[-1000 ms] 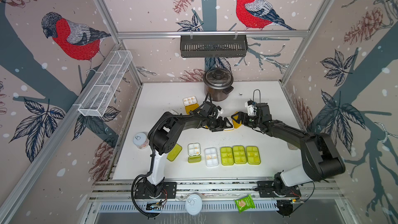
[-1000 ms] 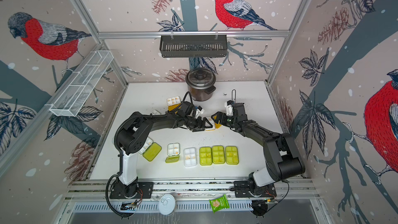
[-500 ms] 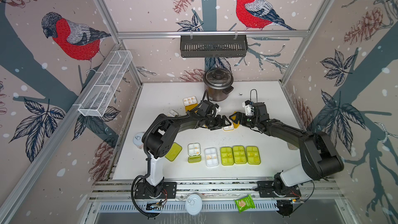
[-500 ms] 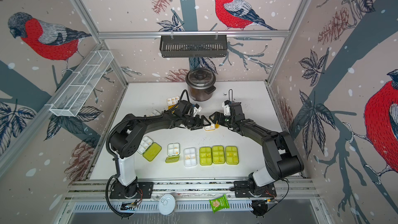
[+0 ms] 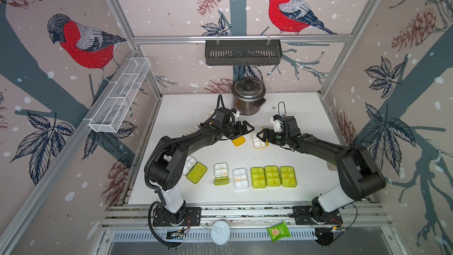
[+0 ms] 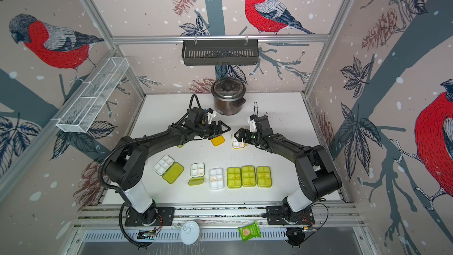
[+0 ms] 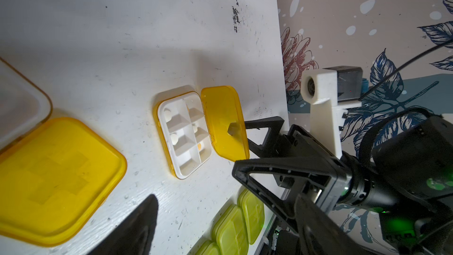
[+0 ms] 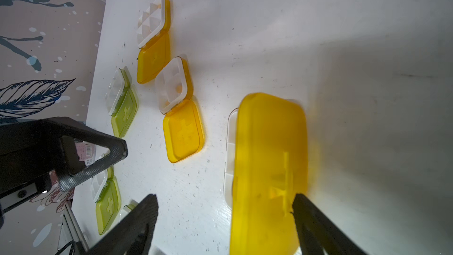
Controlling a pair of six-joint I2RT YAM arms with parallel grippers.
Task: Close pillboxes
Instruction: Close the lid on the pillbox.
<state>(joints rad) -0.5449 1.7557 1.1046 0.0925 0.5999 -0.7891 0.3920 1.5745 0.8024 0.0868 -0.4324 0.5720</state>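
Both left fingers (image 8: 117,149) and right fingers (image 7: 289,168) gape empty beside a half-open orange pillbox (image 7: 183,131); pot (image 5: 247,94) at 12 o'clock, snack packet (image 5: 278,231), print unreadable, at 6 o'clock.

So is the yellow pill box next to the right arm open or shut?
Open. The pill box has its white compartments uncovered, and its yellow lid stands tilted up.

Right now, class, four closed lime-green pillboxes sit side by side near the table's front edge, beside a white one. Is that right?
Not four: both top views show three closed lime-green pillboxes side by side near the front edge of the table, beside a white pillbox.
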